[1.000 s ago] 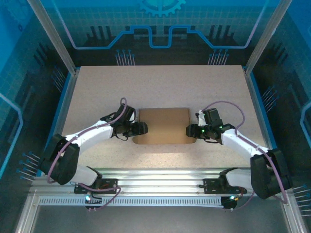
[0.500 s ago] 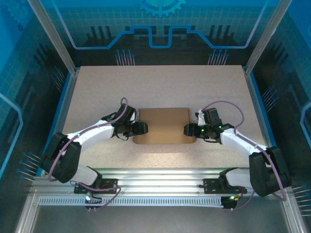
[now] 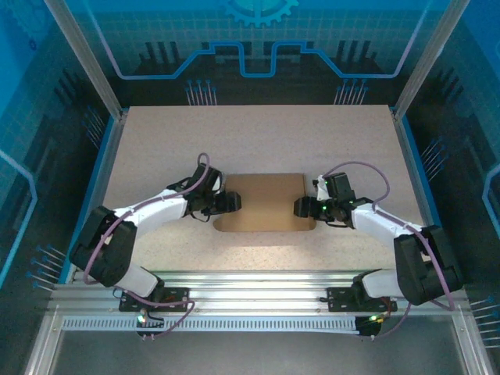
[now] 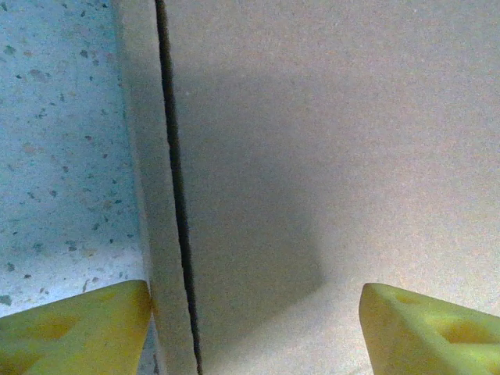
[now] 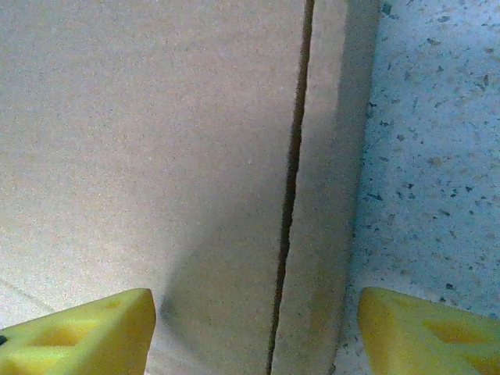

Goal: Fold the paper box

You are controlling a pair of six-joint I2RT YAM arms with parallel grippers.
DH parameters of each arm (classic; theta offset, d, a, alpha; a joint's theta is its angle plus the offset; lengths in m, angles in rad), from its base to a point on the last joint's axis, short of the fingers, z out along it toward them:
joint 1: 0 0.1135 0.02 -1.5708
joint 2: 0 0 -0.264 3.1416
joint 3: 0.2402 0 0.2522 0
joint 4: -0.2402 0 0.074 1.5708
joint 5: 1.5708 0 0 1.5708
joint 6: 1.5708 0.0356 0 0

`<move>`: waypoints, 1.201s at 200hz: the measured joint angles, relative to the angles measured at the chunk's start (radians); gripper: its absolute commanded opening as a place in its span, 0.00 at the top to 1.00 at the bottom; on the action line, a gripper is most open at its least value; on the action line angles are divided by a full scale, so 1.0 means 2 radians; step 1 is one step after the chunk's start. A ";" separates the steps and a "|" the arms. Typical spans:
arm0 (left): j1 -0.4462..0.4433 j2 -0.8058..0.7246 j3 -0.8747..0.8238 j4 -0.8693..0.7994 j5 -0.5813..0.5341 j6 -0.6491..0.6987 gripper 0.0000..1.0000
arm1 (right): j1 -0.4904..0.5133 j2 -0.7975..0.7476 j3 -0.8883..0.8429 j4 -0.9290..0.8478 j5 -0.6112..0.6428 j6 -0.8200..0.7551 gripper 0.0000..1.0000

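The paper box [image 3: 264, 201] lies closed and flat-topped in the middle of the table, plain brown. My left gripper [image 3: 233, 201] hangs over its left edge and my right gripper [image 3: 299, 207] over its right edge. In the left wrist view the left gripper [image 4: 254, 328] is open, its yellow fingertips [image 4: 78, 328] wide apart above the brown lid [image 4: 328, 156] and a dark seam [image 4: 173, 195]. In the right wrist view the right gripper [image 5: 254, 332] is open too, one of its fingertips [image 5: 430, 332] over the table beside the box [image 5: 156, 141]. Neither holds anything.
The speckled table [image 3: 258, 133] stretches behind and to both sides of the box. Metal frame posts [image 3: 109, 101] and blue side walls bound it. An aluminium rail [image 3: 258, 285] with the arm bases runs along the near edge.
Both grippers have crept a little inward over the box's side edges, the left one rightward and the right one leftward. The box has stayed in place.
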 measured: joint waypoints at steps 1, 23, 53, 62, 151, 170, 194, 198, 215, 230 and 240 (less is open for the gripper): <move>0.000 0.001 0.001 0.000 0.000 0.000 0.27 | 0.000 0.000 0.000 0.000 0.000 0.000 0.29; 0.000 0.007 0.002 0.002 0.000 0.002 0.21 | 0.000 0.006 0.000 0.007 -0.005 0.000 0.25; 0.000 0.007 0.003 0.004 0.000 0.003 0.04 | -0.001 0.014 0.002 0.016 -0.007 -0.003 0.19; 0.000 0.007 0.004 0.004 0.001 0.002 0.01 | -0.001 0.016 0.002 0.018 -0.009 -0.004 0.18; 0.001 -0.001 0.009 0.005 0.010 0.004 0.01 | -0.002 0.005 0.018 0.020 -0.016 -0.010 0.03; 0.002 -0.001 0.009 0.008 0.016 0.004 0.01 | -0.002 0.005 0.018 0.020 -0.022 -0.010 0.01; 0.003 -0.001 0.009 0.011 0.027 0.004 0.01 | -0.002 0.005 0.018 0.023 -0.031 -0.010 0.01; 0.003 -0.001 0.009 0.012 0.028 0.003 0.01 | -0.002 0.005 0.018 0.023 -0.032 -0.010 0.01; 0.003 -0.001 0.009 0.014 0.034 0.003 0.01 | -0.002 0.003 0.018 0.024 -0.034 -0.010 0.00; 0.004 -0.001 0.009 0.016 0.038 0.003 0.01 | -0.002 -0.002 0.018 0.023 -0.034 -0.010 0.00; 0.005 -0.002 0.009 0.015 0.042 0.002 0.01 | -0.003 -0.008 0.018 0.020 -0.034 -0.010 0.00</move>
